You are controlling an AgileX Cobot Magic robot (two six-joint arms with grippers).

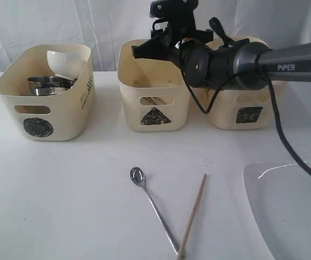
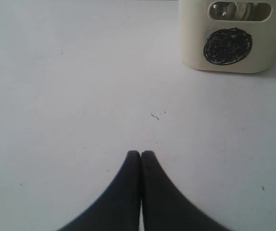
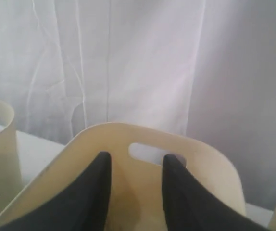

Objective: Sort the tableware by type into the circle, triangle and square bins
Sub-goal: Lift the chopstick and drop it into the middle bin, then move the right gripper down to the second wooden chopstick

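Observation:
A steel spoon (image 1: 153,208) and one wooden chopstick (image 1: 192,214) lie on the white table near its front edge. Part of a large white plate (image 1: 291,211) shows at the front right. The circle bin (image 1: 14,89) holds steel vessels (image 1: 47,84) and a small white bowl (image 1: 63,62). My right gripper (image 1: 138,51) hangs over the triangle bin (image 1: 131,92); in the right wrist view it (image 3: 135,159) is open and empty above the bin's inside (image 3: 210,154). My left gripper (image 2: 141,154) is shut and empty low over bare table, the circle bin (image 2: 195,43) ahead of it.
The square bin (image 1: 226,116) stands right of the triangle bin, partly behind the right arm (image 1: 237,62). Something brown shows through the triangle bin's handle slot (image 1: 155,101). A white curtain (image 3: 128,57) hangs behind the bins.

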